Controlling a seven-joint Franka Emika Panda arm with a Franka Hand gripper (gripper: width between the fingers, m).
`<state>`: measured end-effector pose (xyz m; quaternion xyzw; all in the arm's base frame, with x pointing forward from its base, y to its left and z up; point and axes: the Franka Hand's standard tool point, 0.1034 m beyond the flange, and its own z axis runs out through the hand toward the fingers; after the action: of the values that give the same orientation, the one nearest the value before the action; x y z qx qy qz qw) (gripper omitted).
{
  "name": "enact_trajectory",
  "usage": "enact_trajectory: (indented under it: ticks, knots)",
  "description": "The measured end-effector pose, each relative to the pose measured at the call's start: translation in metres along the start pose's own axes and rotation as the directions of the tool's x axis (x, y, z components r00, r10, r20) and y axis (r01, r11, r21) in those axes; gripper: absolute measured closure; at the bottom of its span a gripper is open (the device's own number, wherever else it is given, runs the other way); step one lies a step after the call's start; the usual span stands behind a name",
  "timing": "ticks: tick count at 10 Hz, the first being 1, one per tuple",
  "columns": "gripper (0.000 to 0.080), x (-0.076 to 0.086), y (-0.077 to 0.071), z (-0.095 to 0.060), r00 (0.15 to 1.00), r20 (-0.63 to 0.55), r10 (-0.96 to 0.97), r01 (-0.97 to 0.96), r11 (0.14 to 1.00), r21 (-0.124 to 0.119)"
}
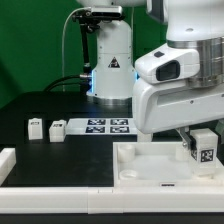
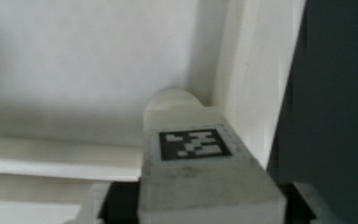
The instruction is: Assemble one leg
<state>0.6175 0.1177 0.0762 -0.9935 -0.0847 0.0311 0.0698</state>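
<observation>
My gripper (image 1: 200, 140) is shut on a leg (image 1: 203, 148), a stubby white block with a black-and-white tag. It holds the leg upright over the white tabletop (image 1: 150, 172), near its corner on the exterior view's right. In the wrist view the leg (image 2: 194, 150) sits between my fingertips (image 2: 119, 205), and its far end points into the tabletop's inner corner (image 2: 211, 80), where the raised rim turns. I cannot tell whether the leg touches the tabletop. Two more legs (image 1: 35, 127) (image 1: 57, 129) stand on the black table at the exterior view's left.
The marker board (image 1: 105, 126) lies behind the tabletop, in front of the arm's base (image 1: 110, 70). A white part (image 1: 8, 165) lies at the front of the exterior view's left edge. Dark table (image 2: 336, 100) shows beyond the tabletop's rim.
</observation>
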Motion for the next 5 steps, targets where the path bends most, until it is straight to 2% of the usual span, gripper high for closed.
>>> enact_trajectory:
  ticks: [3,5]
  knots:
    - [0.0502,0.0017,0.0002,-0.0001,0.940,-0.024,0.340,-0.340,0.941,0.004]
    - [0.0502,0.0009,0.0002,0.0016,0.788,-0.036,0.614,-0.614,0.789,0.015]
